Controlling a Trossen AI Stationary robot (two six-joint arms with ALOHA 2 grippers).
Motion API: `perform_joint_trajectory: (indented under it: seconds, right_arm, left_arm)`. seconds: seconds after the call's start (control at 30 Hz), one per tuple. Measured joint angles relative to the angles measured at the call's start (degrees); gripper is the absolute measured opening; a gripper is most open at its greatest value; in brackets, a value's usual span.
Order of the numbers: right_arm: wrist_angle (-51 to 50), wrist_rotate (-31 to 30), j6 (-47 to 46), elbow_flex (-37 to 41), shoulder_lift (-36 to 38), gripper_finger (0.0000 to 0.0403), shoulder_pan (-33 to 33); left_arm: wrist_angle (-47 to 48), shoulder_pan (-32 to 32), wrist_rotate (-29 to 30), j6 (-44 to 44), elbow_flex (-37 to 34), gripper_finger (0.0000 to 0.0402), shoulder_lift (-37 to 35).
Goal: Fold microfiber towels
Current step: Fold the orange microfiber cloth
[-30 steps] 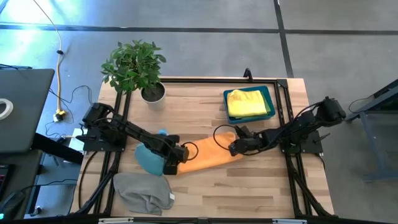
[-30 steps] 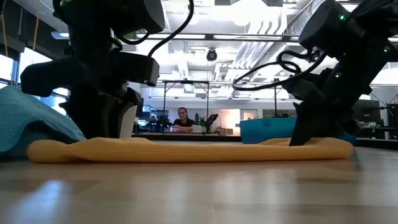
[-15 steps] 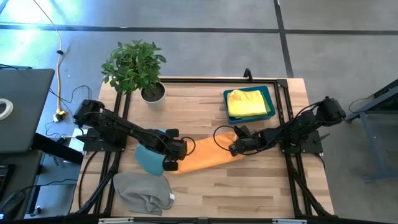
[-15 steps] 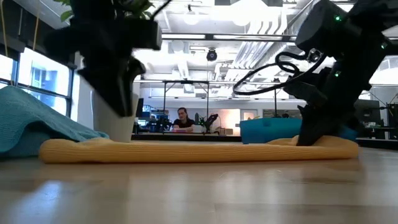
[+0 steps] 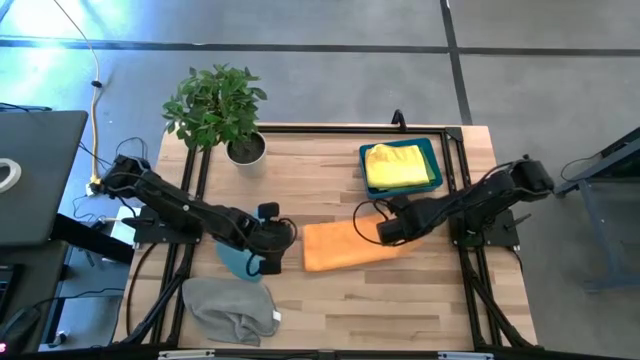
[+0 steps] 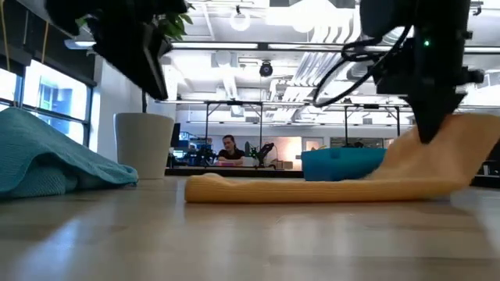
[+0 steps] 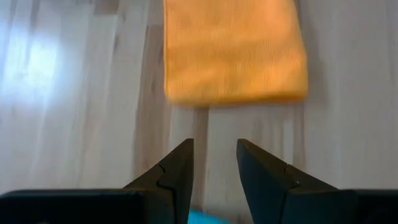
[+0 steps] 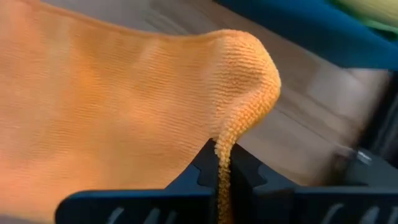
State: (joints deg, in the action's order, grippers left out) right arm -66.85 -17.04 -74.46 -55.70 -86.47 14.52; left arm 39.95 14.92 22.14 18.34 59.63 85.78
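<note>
Orange microfiber towel (image 5: pixel 345 246), folded into a flat oblong, lying mid-table on the pale wooden table (image 5: pixel 400 300), one end pinched and raised off the wood. Right gripper (image 5: pixel 386 231) clamped shut on that raised end, cloth edge bunched between the dark fingers (image 8: pixel 205 171) in the right wrist view, far end resting flat. In the low view, lifted end (image 6: pixel 445 148) sloping up toward the gripper, tip cut off by the picture's edge.

Left gripper (image 5: pixel 268 251) just beside the towel's other end, clear of the cloth, fingers (image 7: pixel 177 171) parted with bare wood showing between them, holding nothing. Below it, light blue microfiber towel (image 5: pixel 238 262) mostly hidden under the arm from above, only a crumpled rim showing; seen as a rumpled heap (image 6: pixel 47 160) at table height.

Grey microfiber towel (image 5: pixel 228 307) bunched near the front left corner, shape hard to read. Yellow microfiber towel (image 5: pixel 398 165) folded inside a rigid blue plastic bin (image 5: pixel 436 152) at the back right of the table, just behind the right gripper; green cloth beneath it showing at the edge. Bin seen only as a blue band (image 6: pixel 344 164) behind the orange cloth in the low view.

Leafy green plant in a white pot (image 5: pixel 243 148) at the back left, well apart from the towels. Black frame rails (image 5: pixel 330 128) bordering the table. Beyond the table, a person (image 6: pixel 228 151) seated far off in the room, small and indistinct.
</note>
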Motion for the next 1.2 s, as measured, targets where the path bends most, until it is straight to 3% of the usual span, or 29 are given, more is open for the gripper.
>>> perform_joint_trajectory:
  seconds: [0.23, 0.43, 0.73, 0.9, 1.07, 1.2]
  right_arm:
    - [-1.67, 2.13, -2.68, -7.97, -5.2, 0.0, -0.09]
    - [-1.34, 3.65, -0.42, -16.94, -16.65, 0.0, -0.07]
    - [-1.3, 3.61, -0.07, -31.91, -29.45, 0.0, -0.59]
    - [-1.46, 3.29, -0.1, -39.65, -33.09, 0.0, -0.59]
    - [-0.88, -2.06, -0.08, -45.17, -34.7, 0.0, -0.24]
    - [0.57, -2.79, -0.06, -47.41, -36.29, 0.0, -0.24]
  left_arm:
    - [-0.82, 1.23, 2.11, -3.47, 0.19, 0.0113, -2.97]
    - [1.59, 4.11, 5.85, -3.53, 0.0, 0.0113, -4.74]
    - [2.92, 10.56, 6.0, -3.48, 0.07, 0.0113, -4.72]
    - [3.29, 13.8, 7.85, -3.48, 0.07, 0.0113, -4.72]
    - [3.86, 16.34, 9.97, -3.4, 0.07, 0.0113, -4.72]
    - [4.04, 17.69, 10.36, -3.44, 0.07, 0.0113, -4.72]
